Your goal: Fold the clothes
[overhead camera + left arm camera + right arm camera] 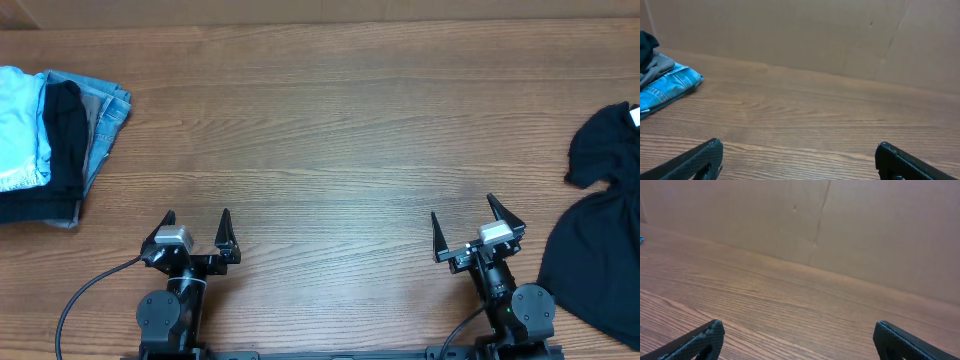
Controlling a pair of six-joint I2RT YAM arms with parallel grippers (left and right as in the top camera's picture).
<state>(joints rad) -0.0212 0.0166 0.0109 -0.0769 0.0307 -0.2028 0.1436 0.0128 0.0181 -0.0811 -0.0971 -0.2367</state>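
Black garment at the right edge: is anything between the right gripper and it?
Nothing visible. The right gripper, jaws open and empty, sits just left of the black garment, with only bare table between them. The garment runs off the frame's edge, so its far side is unseen.

A wood-grain bench fills the overhead view, its brown surface evenly lit. Along its far edge, both wrist views show a plain tan wall of cardboard-like panels with a vertical seam.
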